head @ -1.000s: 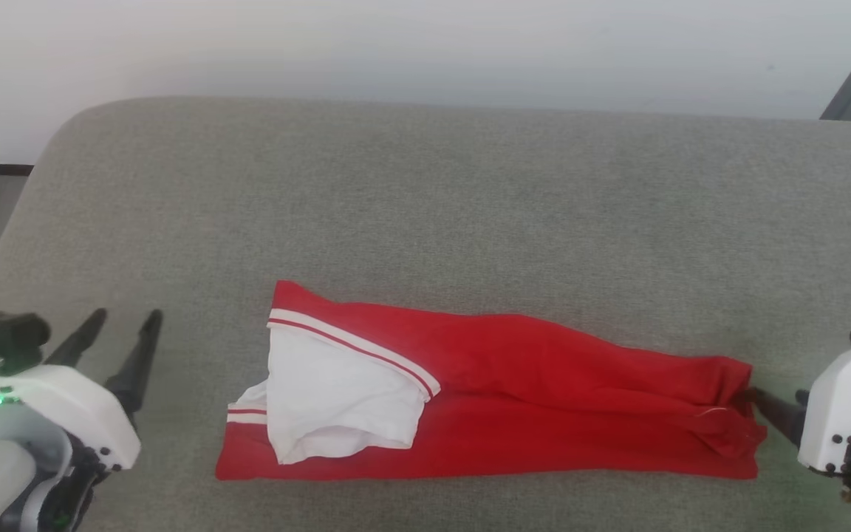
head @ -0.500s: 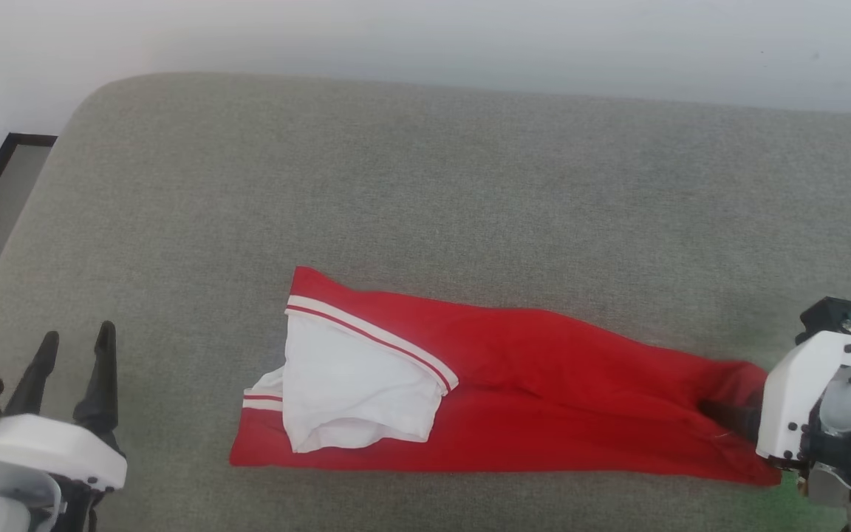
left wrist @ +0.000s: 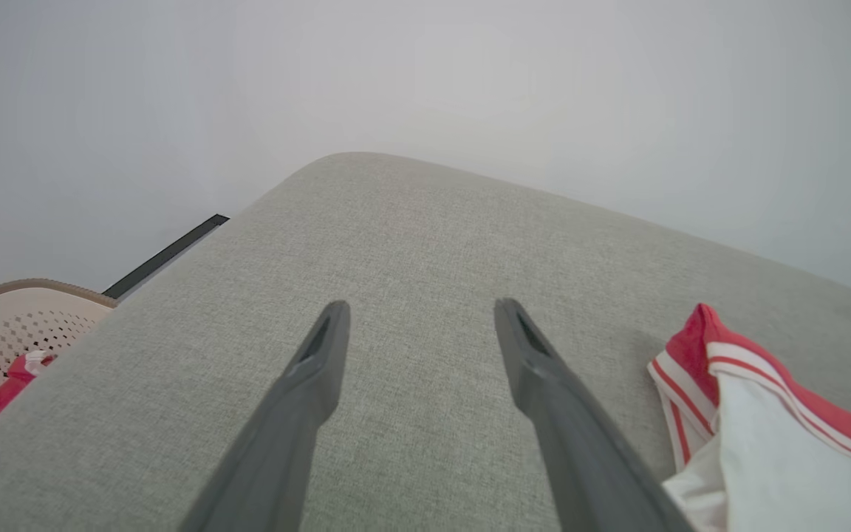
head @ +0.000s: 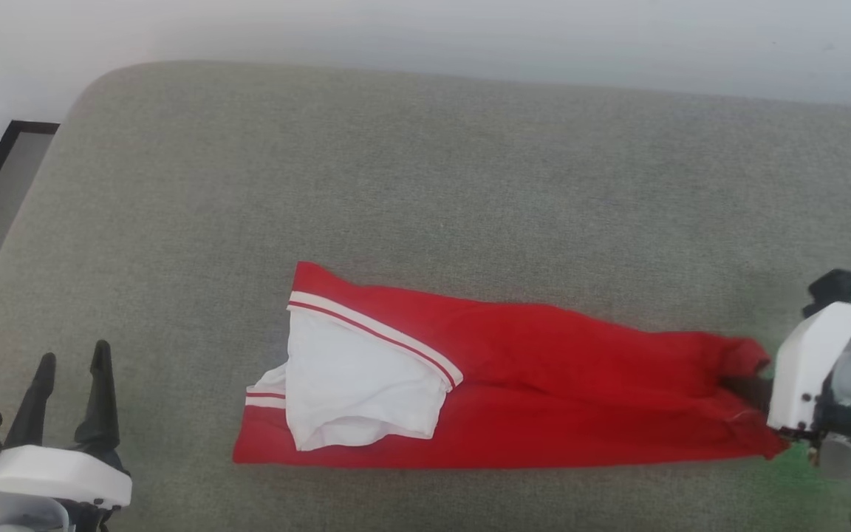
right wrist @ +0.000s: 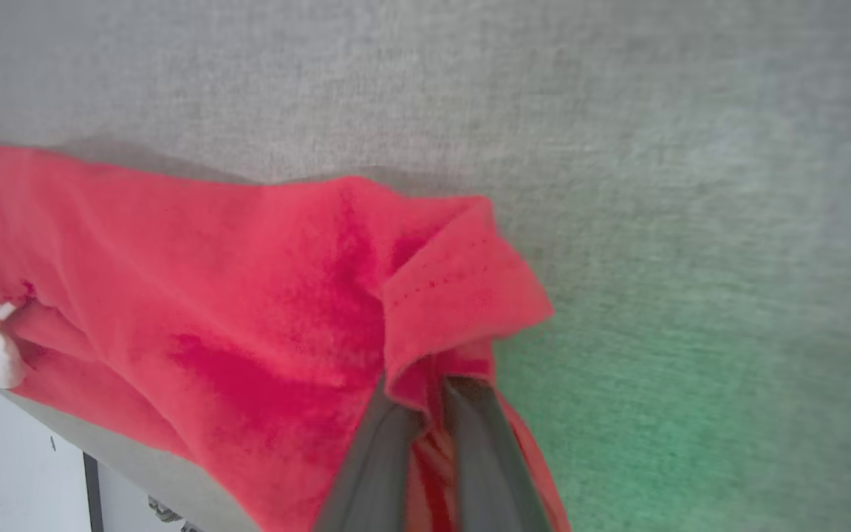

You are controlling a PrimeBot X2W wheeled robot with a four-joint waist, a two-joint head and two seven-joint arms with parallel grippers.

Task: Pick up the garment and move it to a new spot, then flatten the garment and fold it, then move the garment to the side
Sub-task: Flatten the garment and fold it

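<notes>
The right gripper (head: 749, 387) is pinched shut on the end hem of the garment (head: 558, 391) — probably to lift it, as the cloth stretches away from those fingers across the grey cushion (head: 425, 185) — while the left gripper (head: 71, 360) hovers wide open and empty, the white-lined end off to its fingers' right.

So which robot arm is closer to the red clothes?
Right. The right arm has its jaws shut on the right end of the red clothes. The left arm sits off to their left, jaws open, not touching, over the grey cushion.
</notes>
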